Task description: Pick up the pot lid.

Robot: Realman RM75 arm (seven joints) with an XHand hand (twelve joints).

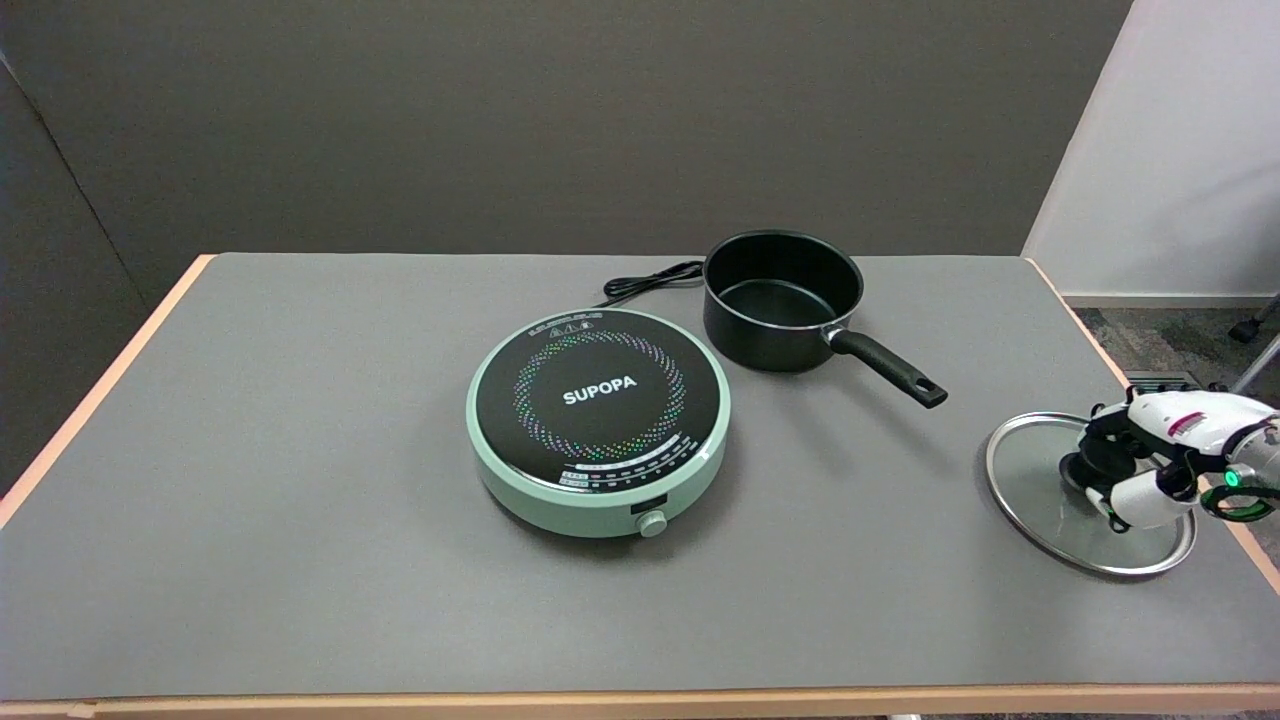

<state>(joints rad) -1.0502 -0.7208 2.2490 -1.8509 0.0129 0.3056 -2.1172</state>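
The pot lid (1035, 485) is a glass disc with a steel rim and a black knob (1092, 462). It lies flat on the grey table near the right edge. My right hand (1150, 455) reaches in from the right. Its upper fingers (1105, 425) curl over the far side of the knob and its thumb (1125, 500) presses against the near side, so the knob is pinched between them. Part of the knob and the lid's right side are hidden behind the hand.
A mint-green induction cooker (598, 420) stands at the table's middle. Behind it to the right is a black saucepan (780, 300), its handle (885, 368) pointing toward the lid. A black cord (650, 280) lies behind the cooker. The table's right edge (1255, 555) runs just beside the lid.
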